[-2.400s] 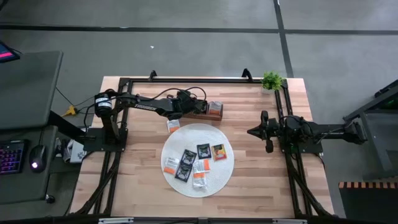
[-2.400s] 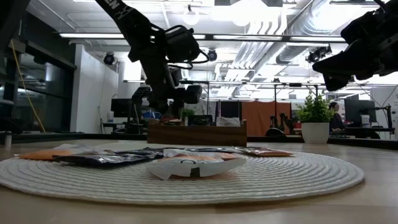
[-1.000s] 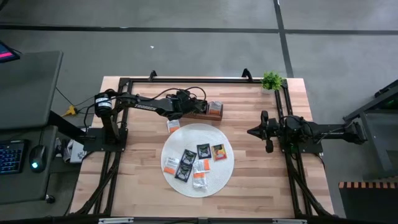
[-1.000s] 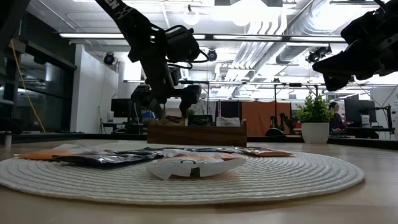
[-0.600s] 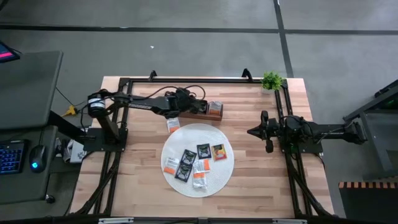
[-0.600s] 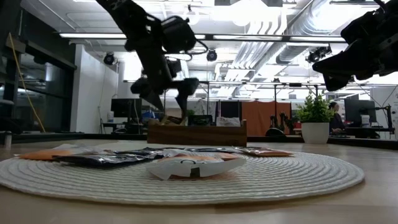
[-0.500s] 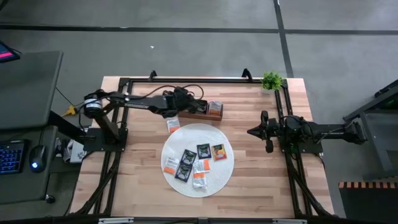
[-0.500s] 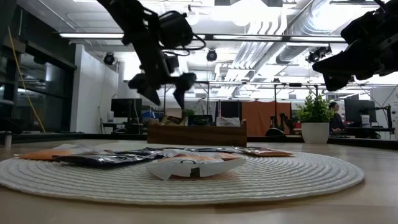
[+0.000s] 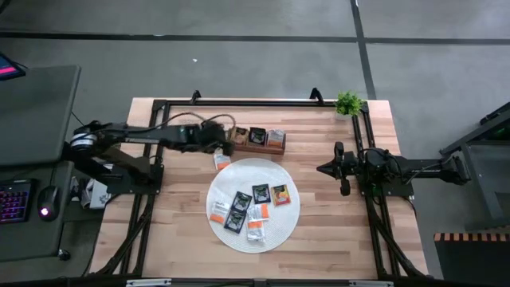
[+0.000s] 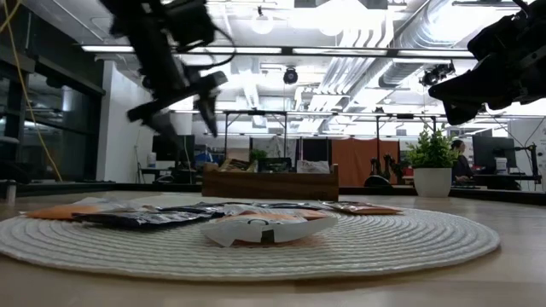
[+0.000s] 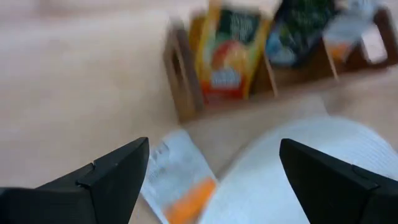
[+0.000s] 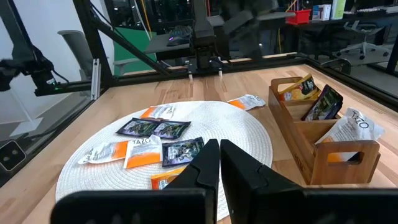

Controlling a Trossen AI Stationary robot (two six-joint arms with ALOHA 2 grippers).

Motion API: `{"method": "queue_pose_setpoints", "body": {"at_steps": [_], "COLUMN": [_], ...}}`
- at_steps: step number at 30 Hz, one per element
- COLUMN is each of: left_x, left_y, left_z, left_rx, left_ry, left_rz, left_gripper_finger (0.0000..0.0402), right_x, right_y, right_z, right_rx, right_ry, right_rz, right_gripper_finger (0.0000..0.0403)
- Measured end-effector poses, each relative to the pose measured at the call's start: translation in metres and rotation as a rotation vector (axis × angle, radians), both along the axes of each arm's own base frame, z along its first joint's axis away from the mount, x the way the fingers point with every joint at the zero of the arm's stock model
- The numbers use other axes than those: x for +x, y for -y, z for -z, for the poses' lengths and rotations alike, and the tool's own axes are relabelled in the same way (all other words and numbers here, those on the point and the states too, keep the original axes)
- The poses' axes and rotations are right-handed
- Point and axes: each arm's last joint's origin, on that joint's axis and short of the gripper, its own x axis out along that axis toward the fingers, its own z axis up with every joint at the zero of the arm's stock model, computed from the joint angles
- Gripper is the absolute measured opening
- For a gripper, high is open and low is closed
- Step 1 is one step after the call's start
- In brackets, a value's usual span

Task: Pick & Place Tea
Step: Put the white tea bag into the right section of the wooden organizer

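Note:
Several tea sachets (image 9: 241, 199), black, orange and white, lie flat on the round white mat (image 9: 283, 227). One white and orange sachet (image 9: 221, 161) lies on the wood between the mat and the wooden tray (image 9: 256, 148). The tray's compartments hold an orange sachet (image 11: 233, 46), a black one (image 11: 298, 31) and a white one (image 11: 348, 31), leaning upright. My left gripper (image 9: 220, 142) hangs open to the left of the tray, above the table, slanting down, with nothing between its fingers (image 11: 112, 180). My right gripper (image 9: 321, 169) waits shut at the right side, level.
A small potted plant (image 9: 348, 104) stands at the far right corner. Black frame rails (image 9: 255, 102) run along the table's far edge and both sides. Bare wood lies left of the mat (image 9: 175, 207) and between the mat and my right arm (image 9: 319, 215).
My left gripper has drawn back from above the tray toward the table's left edge and risen, tipping and rolling as it went; it has opened wider and carries nothing. The black sachet in the tray's middle compartment shows now.

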Motion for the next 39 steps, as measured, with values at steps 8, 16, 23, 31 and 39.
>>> {"method": "queue_pose_setpoints", "body": {"at_steps": [8,16,23,31,39], "left_x": [-0.042,-0.056,-0.052,-0.04,-0.03], "left_y": [0.014,0.016,0.015,0.013,0.011], "left_z": [0.037,0.057,0.069,0.08,0.086], "left_rx": [-0.212,-0.281,-0.315,-0.347,-0.367], "left_ry": [0.126,0.135,0.171,0.199,0.25], "left_rz": [-0.058,-0.181,-0.244,-0.275,-0.295], "left_gripper_finger": [0.0358,0.0358,0.0358,0.0358,0.0358], "right_x": [0.0,0.0,0.0,0.0,0.0], "right_y": [0.0,0.0,0.0,0.0,0.0], "right_z": [0.0,0.0,0.0,0.0,0.0], "right_rx": [0.0,0.0,0.0,0.0,0.0], "right_ry": [0.0,0.0,0.0,0.0,0.0], "right_rz": [0.0,0.0,0.0,0.0,0.0], "right_gripper_finger": [0.0012,0.0012,0.0012,0.0012,0.0012]}}
